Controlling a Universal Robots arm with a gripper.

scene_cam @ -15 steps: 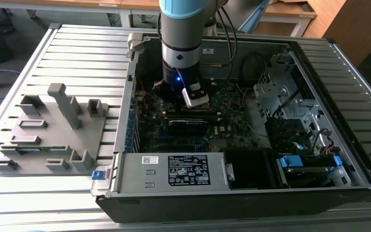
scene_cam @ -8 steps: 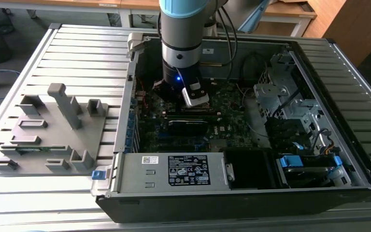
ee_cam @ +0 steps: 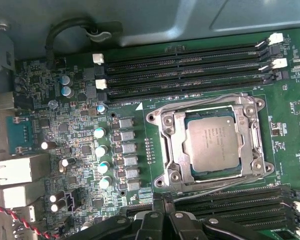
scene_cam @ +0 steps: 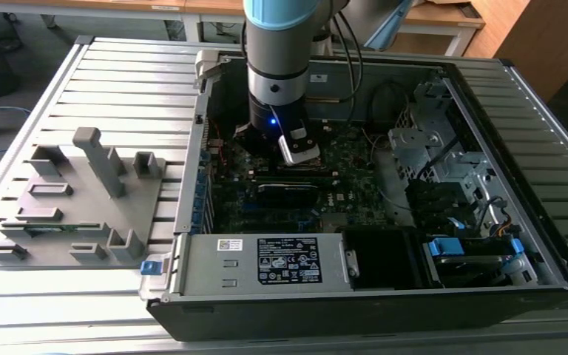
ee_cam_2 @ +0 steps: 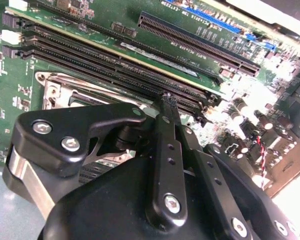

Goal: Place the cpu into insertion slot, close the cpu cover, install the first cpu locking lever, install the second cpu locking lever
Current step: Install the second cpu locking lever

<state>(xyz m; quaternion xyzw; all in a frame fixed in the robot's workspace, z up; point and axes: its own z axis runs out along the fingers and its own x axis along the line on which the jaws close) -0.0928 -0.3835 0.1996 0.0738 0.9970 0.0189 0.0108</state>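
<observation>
Already the cpu is seen lying flat in the insertion slot in the first wrist view, its dull grey metal top facing up and square to the socket. The cpu cover is seen folded down around it, the chip showing through the cover's square window, and thin wire levers are seen running along the edges of the socket; whether they are latched cannot be told. Long black memory slots are found on one side of the socket and another bank on the opposite side, while a row of small round capacitors stands beside the socket on the green board. The jaws are seen hovering just above the board at the edge of the socket, between it and the nearer bank of memory slots. In both wrist views the two black fingers are brought tightly together at their tips, clenched with nothing visibly held between them. In the exterior view the arm is seen reaching straight down into the open computer case, which lies on a slatted metal surface. A grey holder block is set on the surface to the exterior view's left of the case.
</observation>
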